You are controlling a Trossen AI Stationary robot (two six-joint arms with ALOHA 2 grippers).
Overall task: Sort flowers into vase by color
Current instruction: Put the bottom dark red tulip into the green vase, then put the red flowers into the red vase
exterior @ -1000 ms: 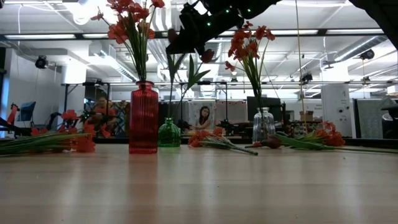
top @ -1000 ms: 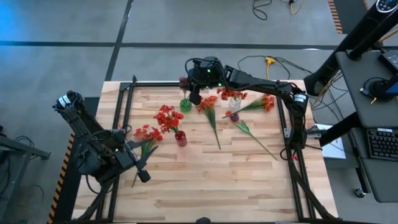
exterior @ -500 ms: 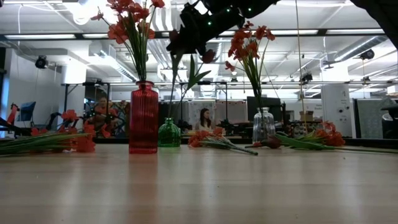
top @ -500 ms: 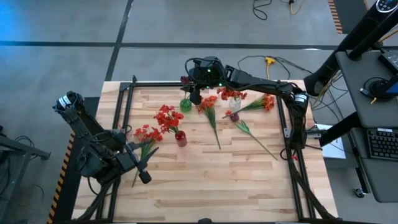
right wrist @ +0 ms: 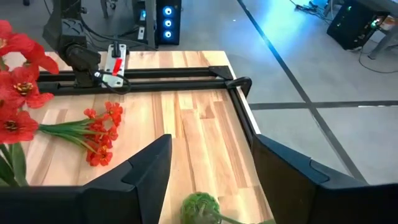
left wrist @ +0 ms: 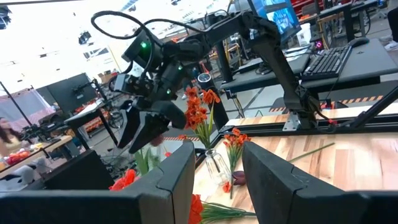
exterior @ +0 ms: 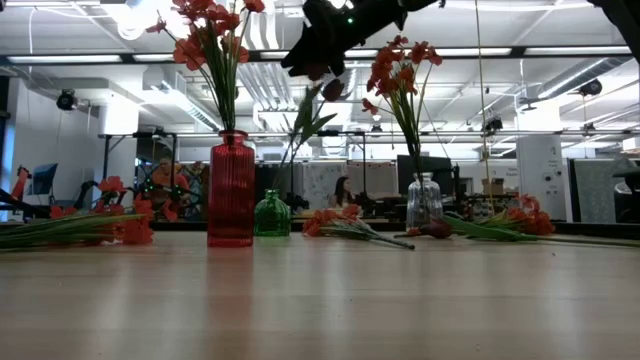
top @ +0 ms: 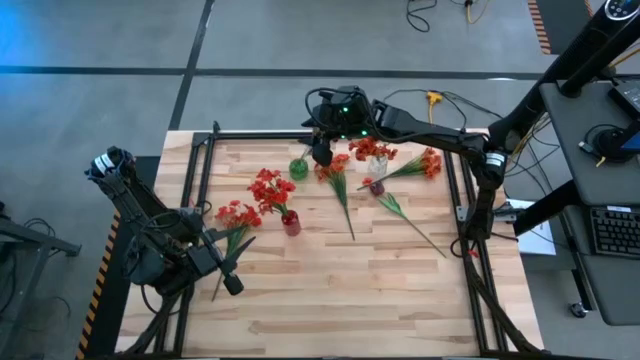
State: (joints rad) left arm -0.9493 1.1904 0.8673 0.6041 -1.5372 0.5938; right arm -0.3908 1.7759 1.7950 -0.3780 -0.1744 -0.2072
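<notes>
Left tool point(left wrist: 217, 155): high over the near left part of the pale wooden worktop point(top: 330, 290), its two dark fingers apart with nothing between them.
Loose red stem point(top: 237, 215): lies flat just beside the left tool, blooms pointing to the far edge of the worktop.
Ribbed red glass vase point(exterior: 231, 190): upright, nearest of the three vases, holding a bunch of clustered red blooms point(top: 268, 188).
Loose purple stem point(top: 376, 187): a dark tulip-like bud lying flat right of centre, its green stalk running towards the near right side.
Loose orange-red stem point(top: 335, 170): lies flat between the red vase and the purple bud.
Clear glass bottle vase point(exterior: 423, 200): upright farther back, with orange-red blooms point(exterior: 395, 65) standing in it.
Second loose orange-red stem point(top: 430, 163): flat near the right rail.
Small green glass vase point(exterior: 271, 215): upright near the far edge, left of the clear vase; a leafy green stalk point(exterior: 310, 115) stands in it.
Right tool point(top: 322, 152): above the green vase, fingers spread, gripping nothing.
</notes>
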